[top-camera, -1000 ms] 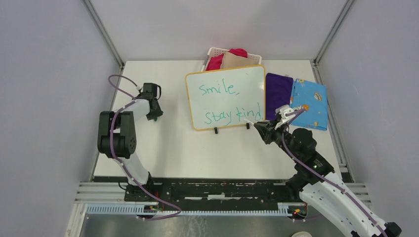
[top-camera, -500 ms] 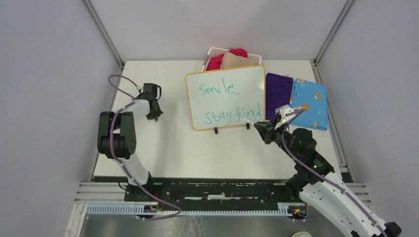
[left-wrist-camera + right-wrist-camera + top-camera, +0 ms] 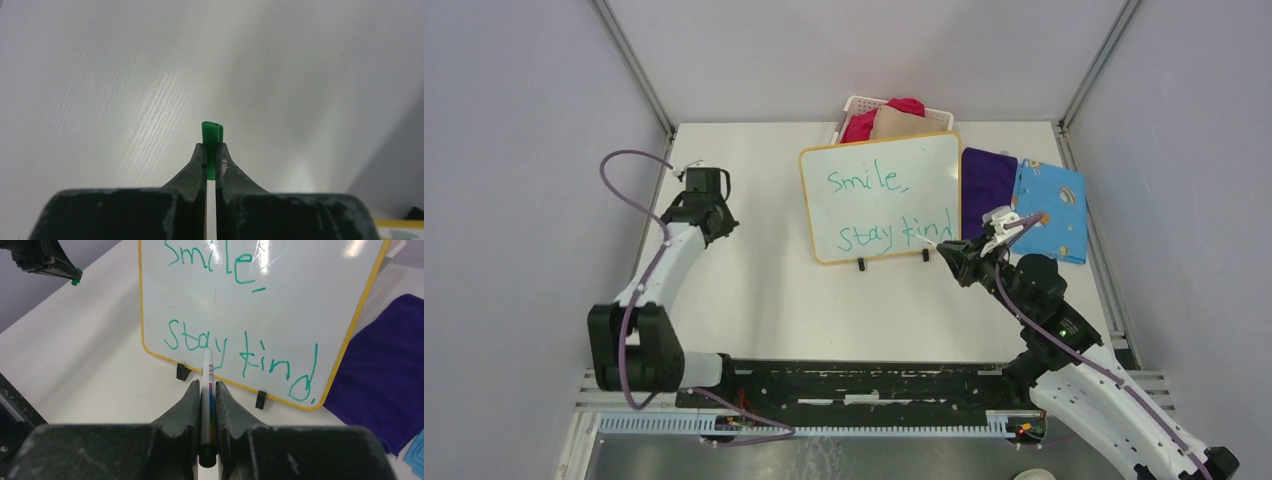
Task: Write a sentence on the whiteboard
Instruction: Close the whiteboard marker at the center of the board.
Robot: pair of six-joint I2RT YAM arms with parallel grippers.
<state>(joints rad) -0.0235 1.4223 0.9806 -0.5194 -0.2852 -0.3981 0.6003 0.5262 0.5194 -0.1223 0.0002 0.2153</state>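
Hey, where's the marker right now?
The marker is pinched in the right gripper, right of centre in the top view. Its tip is aimed at the whiteboard and its lower line of writing, and the purple cloth lies to its right.

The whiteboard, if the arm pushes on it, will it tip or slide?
Probably tips easily: the whiteboard rests on only two small black feet. It looks thin, likely light, so a push may slide it on the smooth table. The panel looks stiff.

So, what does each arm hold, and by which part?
Left fingers pinch a green cap by its near end; right fingers clamp the marker by its barrel.
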